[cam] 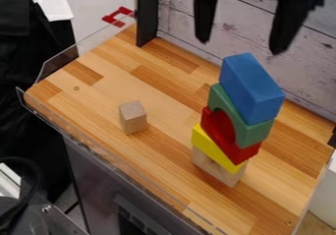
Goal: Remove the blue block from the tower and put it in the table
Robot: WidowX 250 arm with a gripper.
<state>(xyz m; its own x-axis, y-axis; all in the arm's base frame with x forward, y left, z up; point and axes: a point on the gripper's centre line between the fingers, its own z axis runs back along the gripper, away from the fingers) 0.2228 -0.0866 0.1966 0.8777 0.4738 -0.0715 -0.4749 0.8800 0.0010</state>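
On top of the tower, toward the right of the counter (164,160), lay the blue block (251,89), carried by a green arched block (253,133). Beneath these came a red block (244,154), a yellow block (211,145) and, at the foot, a pale wooden block (213,169) that bore the whole stack on the counter. Nothing rested on the blue block, so it could probably come away first without the others being taken apart. The layers did not line up neatly, and a sideways nudge might well have toppled them; a straight lift seemed the safer way. A small wooden cube (133,117) stood well apart to the left, and the stretch of counter between it and the tower looked a likely place for setting the block down.

The black pincer (241,45) hung from the top edge of the view, its two fingers pointing down and spread wide, with nothing between them. The tips were apart from the blue block, higher in the view than its top. That spread looked meant to straddle the block, though the pincer would first have to be lined up over it and lowered.
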